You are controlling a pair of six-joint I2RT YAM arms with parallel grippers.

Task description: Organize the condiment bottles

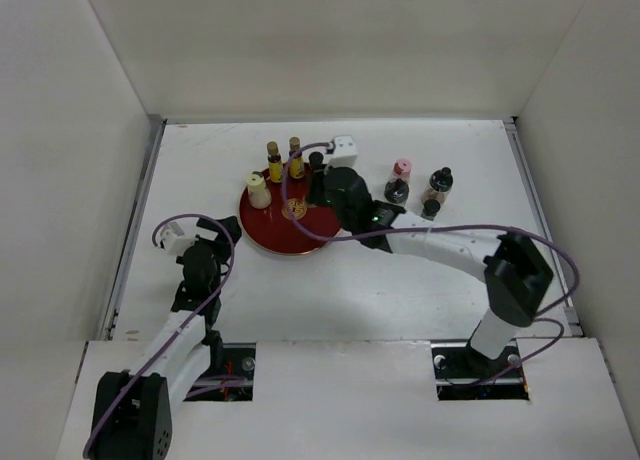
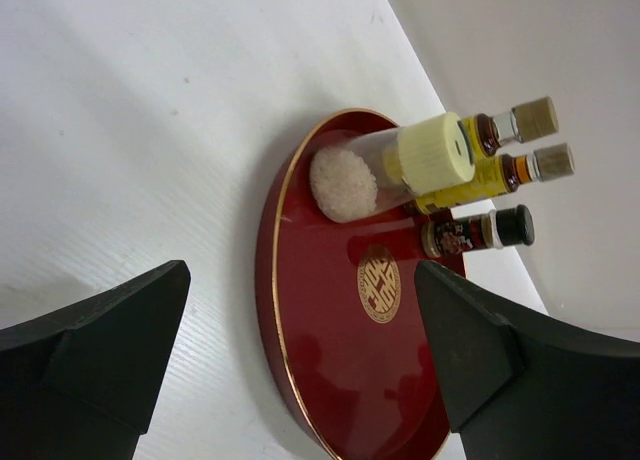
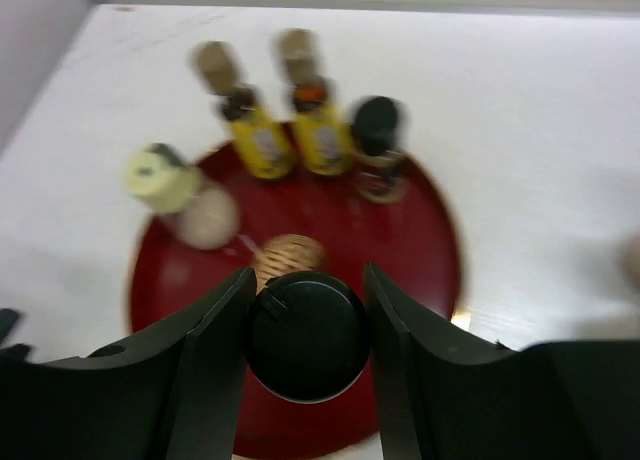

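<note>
A round red tray (image 1: 272, 230) holds a cream-white bottle (image 1: 258, 190), two slim yellow bottles (image 1: 274, 162) (image 1: 295, 157) and a dark-capped shaker (image 1: 316, 162). My right gripper (image 3: 307, 330) is shut on a black-capped bottle (image 3: 307, 337) and holds it over the tray (image 3: 425, 245), just in front of the gold emblem. In the top view the right gripper (image 1: 324, 186) hides that bottle. A pink-capped bottle (image 1: 402, 168) and three dark-capped shakers (image 1: 397, 190) (image 1: 440, 183) (image 1: 431, 208) stand on the table right of the tray. My left gripper (image 1: 208, 260) is open and empty, left of the tray (image 2: 320, 380).
White walls enclose the table (image 1: 420, 290) on the left, back and right. The right arm stretches across the table from the near right to the tray. The left wrist view shows the cream-white bottle (image 2: 400, 165) and the yellow bottles (image 2: 500, 150) at the tray's far side.
</note>
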